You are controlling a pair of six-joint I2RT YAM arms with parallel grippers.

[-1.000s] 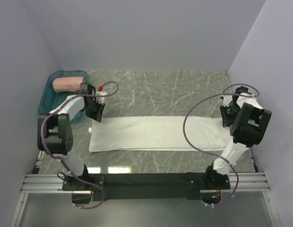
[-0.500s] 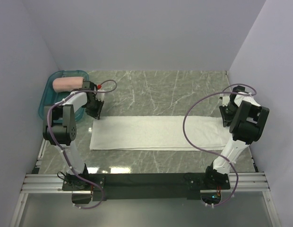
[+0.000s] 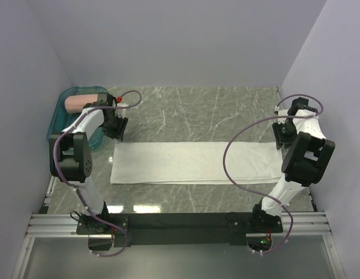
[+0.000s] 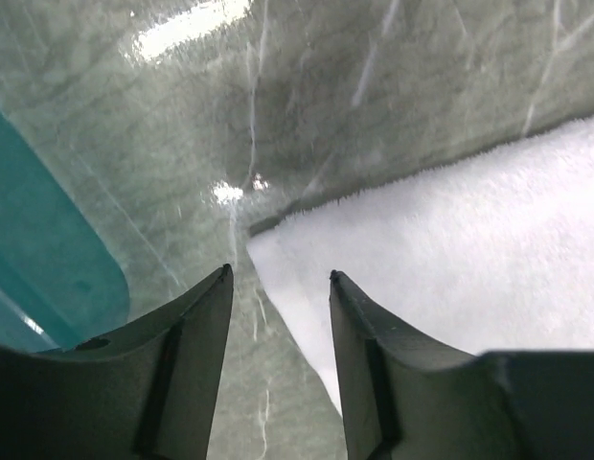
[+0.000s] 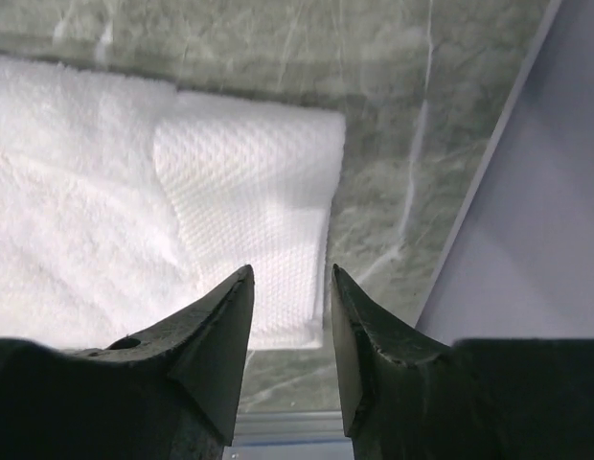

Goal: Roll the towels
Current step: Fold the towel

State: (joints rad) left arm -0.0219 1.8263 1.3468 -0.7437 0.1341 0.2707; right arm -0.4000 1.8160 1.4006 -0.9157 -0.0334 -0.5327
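**Both grippers open above the ends of the white towel**

Top view: The white towel [image 3: 194, 163] lies flat on the table [image 3: 186, 110] as one long strip running left to right, unrolled, between the two arms. The pink towel [image 3: 75, 103] sits as a roll in the tray [image 3: 55, 125] at the far left corner, partly hidden by the left arm. The left gripper [image 3: 115, 129] is just beyond the strip's far-left corner, between the strip and the tray. The right gripper [image 3: 280, 139] is over the strip's right end, close to the side wall [image 3: 325, 70]. From this height I cannot tell how either pair of jaws stands.

Left wrist view: The left gripper [image 4: 278, 276] has its fingers spread, with a clear gap and nothing pinched. The white towel's [image 4: 450, 249] corner lies on the table [image 4: 230, 115] below that gap, and the cloth runs off to the right. The tray's [image 4: 38, 249] edge shows at the left, apart from the towel.

Right wrist view: The right gripper [image 5: 291, 272] is likewise spread and holds nothing. Under it lies the end of the white towel [image 5: 86, 192], its woven hem band [image 5: 249, 182] flat on the table [image 5: 402, 144]. The band's edge stops short of the wall [image 5: 527, 240].
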